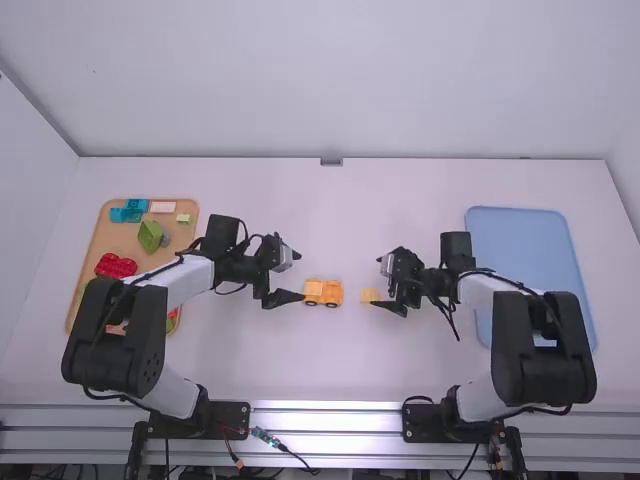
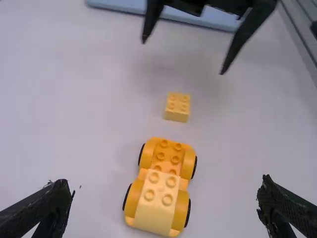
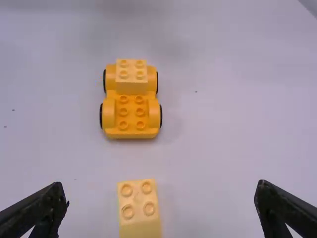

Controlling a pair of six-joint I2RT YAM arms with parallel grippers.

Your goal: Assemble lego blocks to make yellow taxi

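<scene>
And here we are, mid-table, with two claws facing each other across the yellow pieces! The left gripper (image 1: 300,276) is wide open, fingers well spread and nothing between its pads, right by the taxi's wheeled base (image 1: 323,292). Opposite, the right gripper (image 1: 376,281) is open too — a broad gap there, nothing held — beside the loose yellow block (image 3: 139,208).

Now the taxi itself: the base stands upright on its wheels on the white table (image 1: 330,220), between the two grippers. A pale yellow block (image 2: 158,198) sits on top, at the end nearer the left gripper, while the other end shows bare studs, facing the loose block. That loose one is studs up on the tabletop, apart from the base and touching neither of the right gripper's fingers.

Out on the left side, the wooden tray (image 1: 125,238) carries blue blocks (image 1: 127,212), a pale flat block (image 1: 162,207), a green block (image 1: 150,235) and red blocks (image 1: 115,266) — and probably a few more pieces at its near end, though the left arm hides much of that part. Over on the right, the blue tray (image 1: 515,240) lies flat, partly behind the right arm
</scene>
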